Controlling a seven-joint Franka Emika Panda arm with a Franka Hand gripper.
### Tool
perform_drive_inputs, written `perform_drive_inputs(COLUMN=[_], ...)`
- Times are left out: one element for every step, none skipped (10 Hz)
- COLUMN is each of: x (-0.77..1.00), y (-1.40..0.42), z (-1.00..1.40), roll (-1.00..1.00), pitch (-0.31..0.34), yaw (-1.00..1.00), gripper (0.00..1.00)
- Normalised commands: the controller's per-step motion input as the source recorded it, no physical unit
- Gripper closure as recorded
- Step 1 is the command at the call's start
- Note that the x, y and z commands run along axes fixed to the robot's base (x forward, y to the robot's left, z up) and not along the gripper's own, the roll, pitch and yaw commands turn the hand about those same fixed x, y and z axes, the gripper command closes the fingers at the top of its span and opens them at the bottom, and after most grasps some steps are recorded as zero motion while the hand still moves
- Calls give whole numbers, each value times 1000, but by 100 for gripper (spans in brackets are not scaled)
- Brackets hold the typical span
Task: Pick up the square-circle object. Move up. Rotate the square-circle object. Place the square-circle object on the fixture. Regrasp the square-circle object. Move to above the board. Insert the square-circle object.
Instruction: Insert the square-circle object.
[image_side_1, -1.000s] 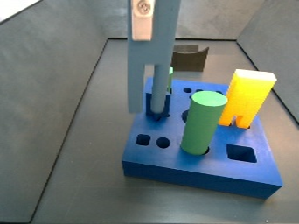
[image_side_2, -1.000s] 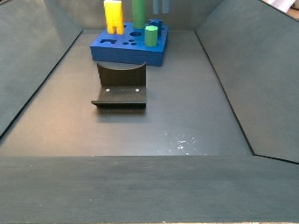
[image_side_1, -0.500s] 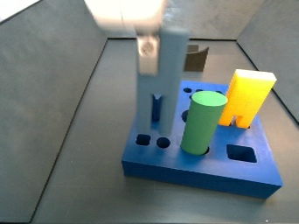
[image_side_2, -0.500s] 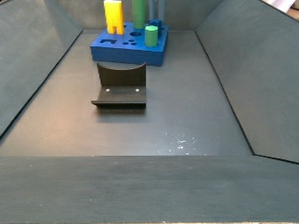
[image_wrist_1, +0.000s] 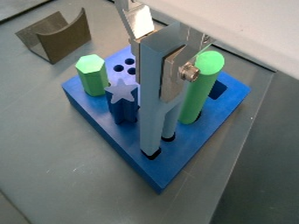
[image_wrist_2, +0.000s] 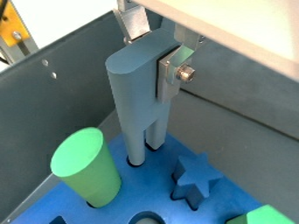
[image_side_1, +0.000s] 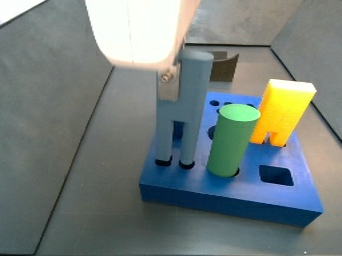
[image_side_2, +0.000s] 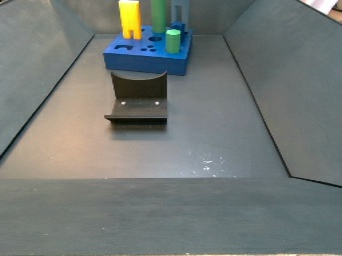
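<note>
Wrist views: gripper (image_wrist_1: 156, 131) sets square-circle object (image_wrist_1: 149, 105) into board (image_wrist_1: 198, 131).

Even light (overexposed arm), slight floor glare.

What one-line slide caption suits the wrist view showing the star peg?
Gripper standing the pale square-circle object upright on the blue board, between the green cylinder and the dark-blue star peg.

pincer (image_wrist_2: 146, 162) over board (image_wrist_2: 152, 197) | closed on square-circle object (image_wrist_2: 132, 105) | tip touching board
</note>
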Motion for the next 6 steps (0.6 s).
perform_drive_inputs(x=[66, 0, 0, 0, 69, 43], y=[-49, -97, -129, -246, -280, -317], z=[-206, -183, -194, -246, -314, -403], roll=[187, 201, 203, 270, 324, 430], pitch=[-124, -49, -37, -44, -49, -111], yaw=[0, 0, 0, 0, 0, 0], gripper=[100, 100, 100, 100, 100, 100])
